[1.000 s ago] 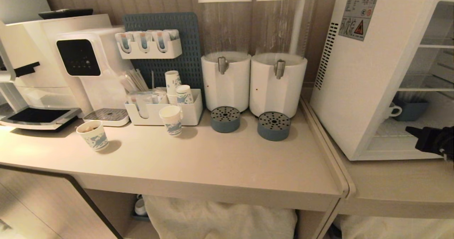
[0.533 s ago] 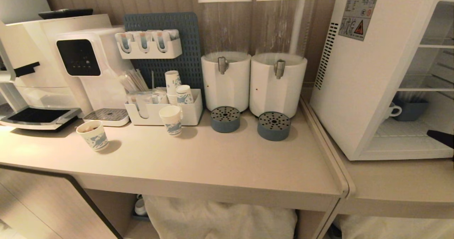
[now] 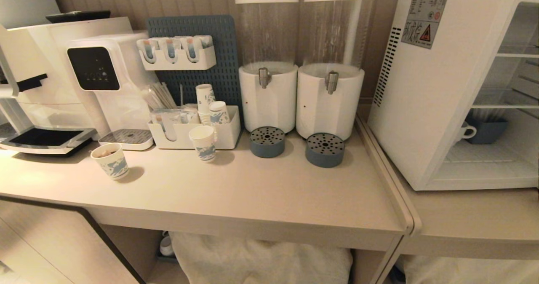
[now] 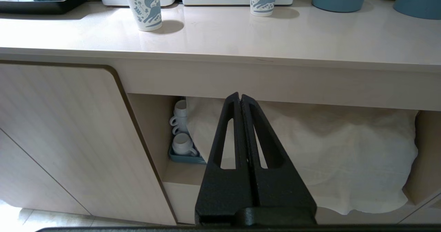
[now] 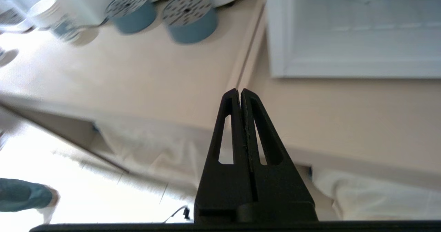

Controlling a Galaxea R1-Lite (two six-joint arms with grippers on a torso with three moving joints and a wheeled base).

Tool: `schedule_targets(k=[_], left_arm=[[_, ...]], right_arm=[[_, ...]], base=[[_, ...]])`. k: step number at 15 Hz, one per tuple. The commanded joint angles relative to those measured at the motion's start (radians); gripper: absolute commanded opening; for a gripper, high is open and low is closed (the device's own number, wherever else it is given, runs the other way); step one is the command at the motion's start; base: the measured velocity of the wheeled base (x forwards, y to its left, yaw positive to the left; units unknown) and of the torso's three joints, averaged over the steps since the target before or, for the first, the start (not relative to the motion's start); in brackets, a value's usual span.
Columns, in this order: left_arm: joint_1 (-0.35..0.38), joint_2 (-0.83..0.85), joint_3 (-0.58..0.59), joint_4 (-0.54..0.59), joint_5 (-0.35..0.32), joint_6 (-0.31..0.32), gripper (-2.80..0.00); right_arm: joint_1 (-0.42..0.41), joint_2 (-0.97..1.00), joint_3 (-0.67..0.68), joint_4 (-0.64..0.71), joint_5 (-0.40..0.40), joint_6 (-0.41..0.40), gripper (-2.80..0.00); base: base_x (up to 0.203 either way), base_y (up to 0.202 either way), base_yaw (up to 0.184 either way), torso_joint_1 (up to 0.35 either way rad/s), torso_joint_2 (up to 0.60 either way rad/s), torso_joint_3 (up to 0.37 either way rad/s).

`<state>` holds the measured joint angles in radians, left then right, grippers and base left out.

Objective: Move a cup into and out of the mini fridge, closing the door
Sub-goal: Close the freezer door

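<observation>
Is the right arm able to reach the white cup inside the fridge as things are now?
Probably yes. The cup sits inside the fridge, whose front stands open. The right gripper, shut and empty, hangs out in front of the counter.

A pale beige counter [image 3: 261, 191] carries, from left to right along its far side, a coffee machine [image 3: 50, 86], a white organiser tray [image 3: 189, 134] and two drink dispensers [image 3: 299, 98]. Two paper cups [image 3: 111, 161] stand nearer. To the right an adjoining counter [image 3: 476, 221] bears the mini fridge [image 3: 425, 107] — white, boxy
</observation>
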<state>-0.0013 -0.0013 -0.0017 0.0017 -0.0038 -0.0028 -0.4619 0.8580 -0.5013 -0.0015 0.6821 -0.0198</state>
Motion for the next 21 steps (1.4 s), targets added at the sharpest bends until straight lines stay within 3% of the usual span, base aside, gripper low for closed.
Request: schedule_targets(k=[1,6,8,10,15,19,21], left_arm=[[0.0,0.001,0.0,0.001,-0.001,0.0,-2.8],[0.0,0.001,0.0,0.0,-0.001,0.0,-2.8],[0.0,0.001,0.0,0.0,-0.001,0.0,-2.8],[0.0,0.001,0.0,0.0,-0.001,0.0,-2.8],[0.0,0.001,0.0,0.0,0.001,0.0,-2.8],[0.0,0.001,0.0,0.0,0.001,0.0,-2.8],[0.0,0.001,0.0,0.0,-0.001,0.0,-2.8]], right_arm=[[-0.003,-0.112,-0.003,0.055,0.024,-0.007,-2.8],[0.033,-0.264,-0.075,0.351,0.126,-0.059,-2.8],[0.122,-0.321,-0.11,0.461,0.13,-0.063,-2.8],[0.264,-0.4,-0.158,0.585,0.115,-0.06,-2.8],[0.487,-0.595,-0.171,0.7,-0.03,0.026,-2.8],[0.468,-0.793,-0.082,0.677,-0.178,0.071,-2.8],[0.465,-0.856,-0.023,0.614,-0.376,0.11,-2.8]], base=[[0.0,0.0,0.0,0.0,0.0,0.0],[0.0,0.0,0.0,0.0,0.0,0.0],[0.0,0.0,0.0,0.0,0.0,0.0],[0.0,0.0,0.0,0.0,0.0,0.0],[0.0,0.0,0.0,0.0,0.0,0.0],[0.0,0.0,0.0,0.0,0.0,0.0],[0.0,0.0,0.0,0.0,0.0,0.0]])
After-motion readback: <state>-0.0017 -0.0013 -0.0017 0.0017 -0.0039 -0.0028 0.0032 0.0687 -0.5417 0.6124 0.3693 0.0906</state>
